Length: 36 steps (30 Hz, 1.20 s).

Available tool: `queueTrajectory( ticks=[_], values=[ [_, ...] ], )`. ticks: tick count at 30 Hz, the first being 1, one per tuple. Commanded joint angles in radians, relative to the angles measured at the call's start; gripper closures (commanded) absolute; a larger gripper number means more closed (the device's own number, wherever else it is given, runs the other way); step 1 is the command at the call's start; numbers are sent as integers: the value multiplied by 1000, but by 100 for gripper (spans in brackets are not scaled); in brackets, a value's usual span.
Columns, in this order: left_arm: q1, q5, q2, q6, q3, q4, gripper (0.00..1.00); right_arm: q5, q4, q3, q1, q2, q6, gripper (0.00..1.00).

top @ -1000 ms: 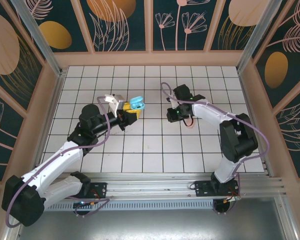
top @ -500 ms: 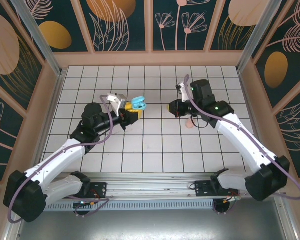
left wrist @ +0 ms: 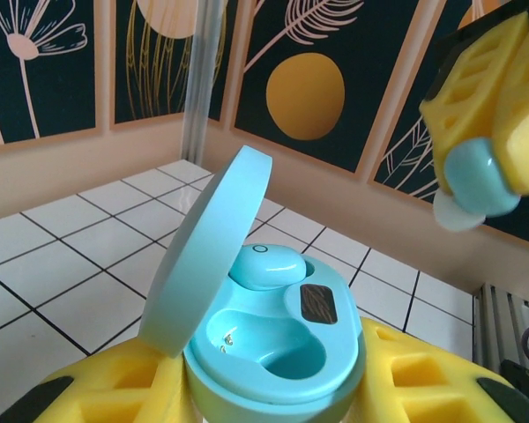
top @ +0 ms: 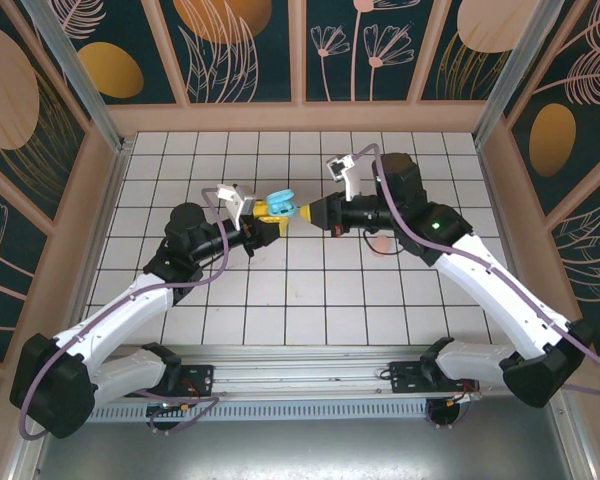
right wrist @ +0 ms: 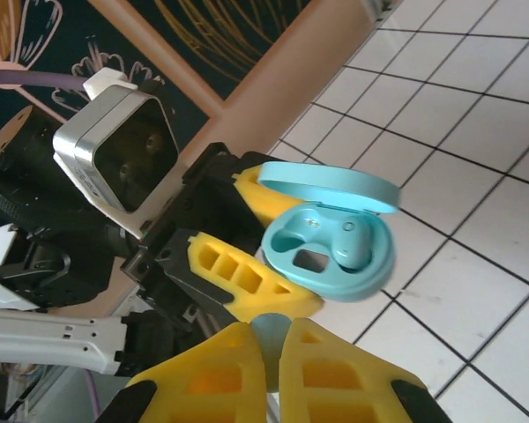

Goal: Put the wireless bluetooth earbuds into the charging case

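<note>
Right gripper [right wrist: 267,333]: clenched on one teal earbud [left wrist: 476,179], which is pinched at the very tips of the yellow fingers [left wrist: 498,97]; you find it at the upper right of the left wrist view, above the case and apart from it
Left gripper [top: 272,211]: grasping the charging case [left wrist: 273,398] low on its body, at the centre of the top view, lifted off the tiled table [top: 280,320]
Case state: lid [left wrist: 213,251] hinged up at the left of the frame; far socket holds a seated earbud [left wrist: 263,264]; near socket [left wrist: 278,348] is empty
Earbud handling: judge it very light, rigid, smooth and rounded; expect it to rotate or squirt out of the pads if you squeeze harder or drag it on a rim
Earbud hold point: grip the wider end and leave the pale protruding tip free
Case handling: treat it as a light, hard, glossy shell; hold the lower body only, clear of lid and hinge
Risk: your fingers are far wider than the socket and may foul the raised lid or the seated earbud
</note>
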Motion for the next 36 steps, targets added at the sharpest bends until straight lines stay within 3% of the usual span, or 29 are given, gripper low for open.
queueTrajectory(
  ticks=[1, 36],
  values=[
    [-5, 28, -16, 20, -6, 65, 100, -69, 87, 37, 22, 46, 41, 93],
    [-5, 8, -58, 103, -39, 59, 100, -60, 143, 109, 84, 209, 112, 93]
  ],
)
